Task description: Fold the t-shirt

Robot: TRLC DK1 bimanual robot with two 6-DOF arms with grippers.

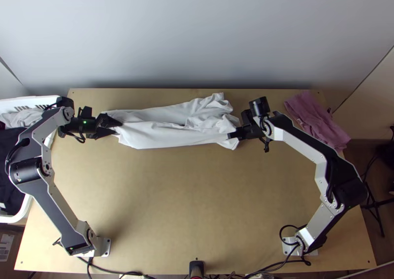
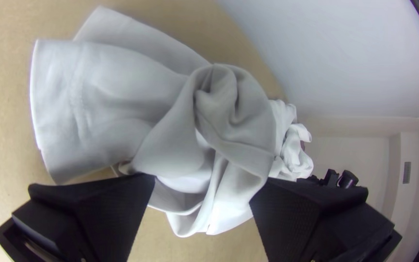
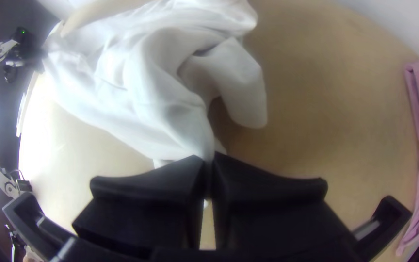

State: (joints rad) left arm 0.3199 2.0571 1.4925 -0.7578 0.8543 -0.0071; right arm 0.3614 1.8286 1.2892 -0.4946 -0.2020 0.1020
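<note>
Between the right pincer [image 3: 208, 164], pinched tight on one end, and the left pincer [image 2: 202, 187], spread wide at the other, the white t-shirt [image 1: 165, 135] lies in a rumpled strip on the counter [image 1: 197, 195]. This looks like straightening before folding; next, the left pincer should close on cloth so both can stretch it.

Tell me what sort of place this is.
Probably a robot workspace for folding laundry: two arms are mounted on a wooden table, a white shirt lies on it, and a basket holding cloth stands beside it.
</note>
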